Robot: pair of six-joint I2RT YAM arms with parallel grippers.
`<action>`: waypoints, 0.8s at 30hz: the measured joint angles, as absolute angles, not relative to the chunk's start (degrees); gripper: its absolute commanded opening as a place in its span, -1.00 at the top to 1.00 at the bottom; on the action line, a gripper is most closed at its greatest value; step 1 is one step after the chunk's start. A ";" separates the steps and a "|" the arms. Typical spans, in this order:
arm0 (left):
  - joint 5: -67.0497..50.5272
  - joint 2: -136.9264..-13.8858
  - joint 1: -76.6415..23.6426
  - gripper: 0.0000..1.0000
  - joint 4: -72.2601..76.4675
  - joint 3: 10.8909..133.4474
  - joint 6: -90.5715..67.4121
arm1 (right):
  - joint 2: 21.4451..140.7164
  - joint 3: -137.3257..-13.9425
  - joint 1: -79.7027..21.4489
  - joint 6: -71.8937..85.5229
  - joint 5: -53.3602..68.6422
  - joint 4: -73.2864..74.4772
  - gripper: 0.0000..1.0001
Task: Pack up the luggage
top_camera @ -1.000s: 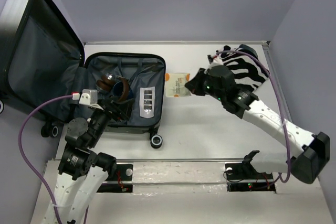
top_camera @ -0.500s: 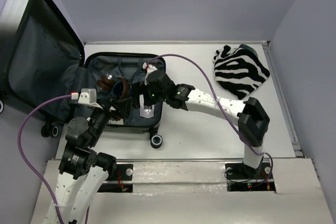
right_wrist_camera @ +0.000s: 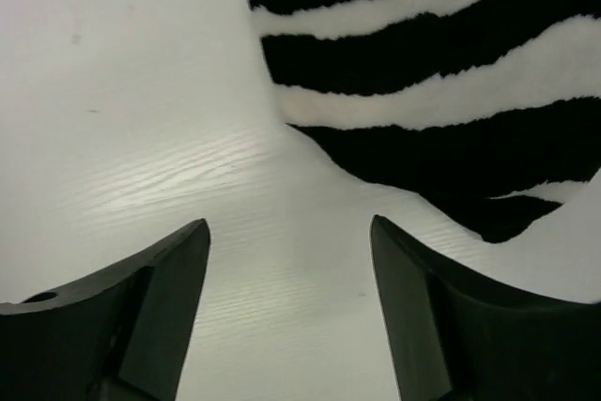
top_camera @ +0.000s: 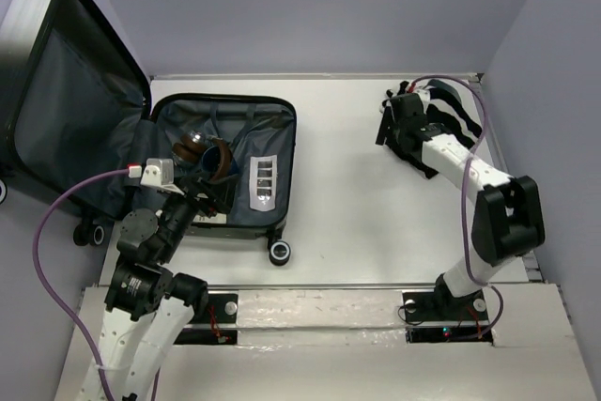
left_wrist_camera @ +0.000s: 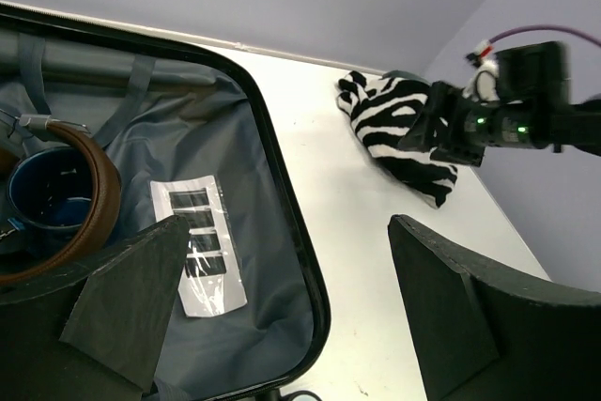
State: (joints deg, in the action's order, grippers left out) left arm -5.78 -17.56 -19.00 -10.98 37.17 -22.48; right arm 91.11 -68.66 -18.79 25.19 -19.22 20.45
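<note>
The luggage lies open at the left with its lid raised; its dark grey lining holds brown headphones, a blue mug and a silver packet. My left gripper hovers open over the luggage's near edge with nothing between its fingers. A zebra-striped cloth lies at the far right of the table. My right gripper is open and empty, low over the bare table at the cloth's left edge.
The luggage's black caster wheels stick out at its near side. Walls close off the table at the back and the right. The left arm's purple cable loops beside the luggage.
My right arm went from a yellowish packet on the table to the luggage, then swung back to the zebra cloth. Its jaws have opened. That packet no longer lies on the table.
</note>
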 measured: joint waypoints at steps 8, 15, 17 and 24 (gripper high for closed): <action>-5.78 -18.09 -19.16 -0.98 -10.98 37.17 -22.41 | 108.77 -76.25 -15.05 17.34 -27.44 28.03 -0.82; -5.78 -18.28 -19.75 -0.98 -11.00 37.17 -22.37 | 107.61 -75.29 -11.60 16.84 -31.81 30.04 -0.81; -5.80 -18.28 -20.05 -0.98 -10.98 37.17 -22.37 | 105.97 -73.97 -9.65 17.67 -31.77 30.06 -0.80; -5.80 -18.94 -21.06 -0.98 -10.98 37.17 -22.35 | 101.71 -67.09 -3.16 20.25 -26.70 28.69 -0.66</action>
